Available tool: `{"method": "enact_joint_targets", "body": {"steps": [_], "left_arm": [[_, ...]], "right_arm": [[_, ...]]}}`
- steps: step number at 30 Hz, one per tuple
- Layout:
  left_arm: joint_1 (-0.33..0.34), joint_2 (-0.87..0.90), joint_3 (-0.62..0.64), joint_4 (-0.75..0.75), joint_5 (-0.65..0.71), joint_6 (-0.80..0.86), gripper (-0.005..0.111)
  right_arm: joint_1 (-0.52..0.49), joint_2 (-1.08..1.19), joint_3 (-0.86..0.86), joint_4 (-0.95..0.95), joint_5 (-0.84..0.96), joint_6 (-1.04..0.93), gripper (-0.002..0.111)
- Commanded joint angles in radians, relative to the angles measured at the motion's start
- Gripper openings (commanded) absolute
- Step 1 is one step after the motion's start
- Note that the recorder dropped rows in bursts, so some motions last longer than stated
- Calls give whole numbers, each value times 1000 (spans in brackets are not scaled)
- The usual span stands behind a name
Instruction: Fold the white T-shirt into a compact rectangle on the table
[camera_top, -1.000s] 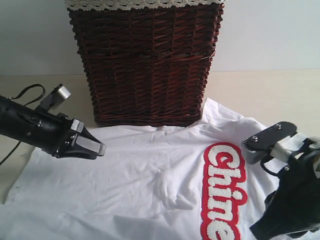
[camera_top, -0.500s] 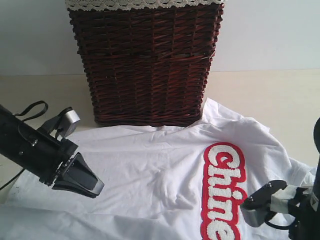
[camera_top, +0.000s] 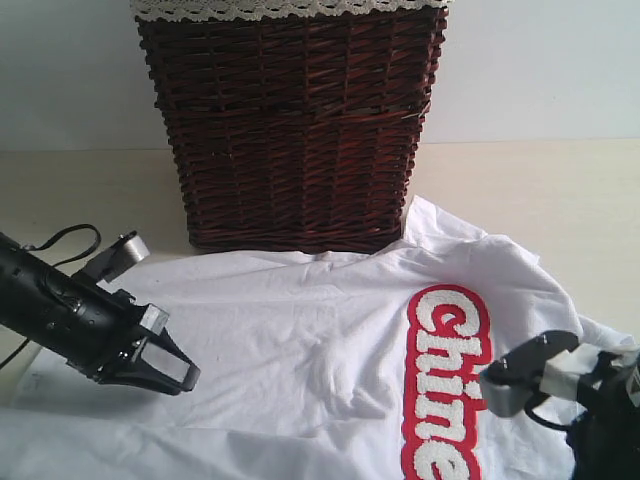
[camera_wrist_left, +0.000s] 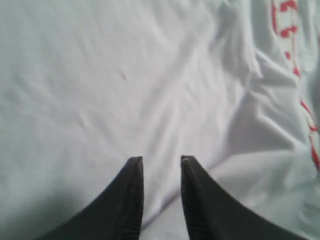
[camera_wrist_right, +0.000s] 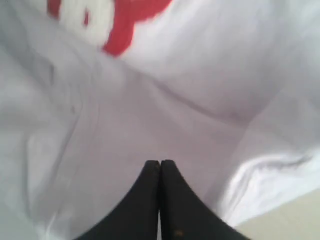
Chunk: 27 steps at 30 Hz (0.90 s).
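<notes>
In the exterior view the white T-shirt (camera_top: 300, 340) lies spread face-up on the worktop (camera_top: 540, 190) directly in front of the wicker basket (camera_top: 290, 130), its top edge touching the basket's foot and its red-and-white lettering (camera_top: 445, 370) off to the basket's right-front. The cloth is flat but lightly rumpled, so folding seems not yet begun. The left tool (camera_top: 175, 360) hangs low over the shirt to the basket's left-front, tilted down toward the fabric, likely placed there to take that side of the garment. The right tool (camera_top: 515, 378) sits low on the basket's right-front side, just beside the lettering, probably so that both sides can be lifted together. In the left wrist view the left tool (camera_wrist_left: 160, 162) has its two dark fingers (camera_wrist_left: 131, 200) apart with plain white cloth showing between and beyond them, nothing gripped, which suits a tool about to pinch a layer. In the right wrist view the right tool (camera_wrist_right: 160, 164) has its fingers (camera_wrist_right: 175, 210) pressed together over wrinkled shirt; no cloth is visible between them, and a strip of worktop shows past the shirt's edge nearby.
</notes>
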<state>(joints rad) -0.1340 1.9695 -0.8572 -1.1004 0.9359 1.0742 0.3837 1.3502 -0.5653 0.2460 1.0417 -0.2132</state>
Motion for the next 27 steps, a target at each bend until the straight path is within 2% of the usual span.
{"method": "enact_joint_targets", "body": {"steps": [1, 5, 11, 13, 16, 19, 22, 27], "left_arm": [[-6, -2, 4, -15, -148, -33, 30], [-4, -2, -25, 50, -245, -114, 30], [-2, -2, -76, 190, -356, -241, 30], [13, -2, -88, 233, -391, -286, 30], [65, -2, -103, 216, -401, -296, 30], [121, -2, -128, 157, -351, -296, 30], [164, -2, -164, 110, -186, -264, 30], [170, -20, -185, 79, 47, -196, 30]], "right_arm": [[1, -9, 2, 7, -214, 61, 0], [1, 2, 2, 9, -357, 99, 0], [1, 90, 1, 9, -434, 116, 0], [1, 128, 1, 9, -485, 141, 0], [1, 174, 0, 9, -550, 170, 0], [1, 205, 0, 9, -578, 170, 0], [1, 234, 0, -8, -604, 170, 0], [1, 325, 0, -112, -611, 236, 0]]}}
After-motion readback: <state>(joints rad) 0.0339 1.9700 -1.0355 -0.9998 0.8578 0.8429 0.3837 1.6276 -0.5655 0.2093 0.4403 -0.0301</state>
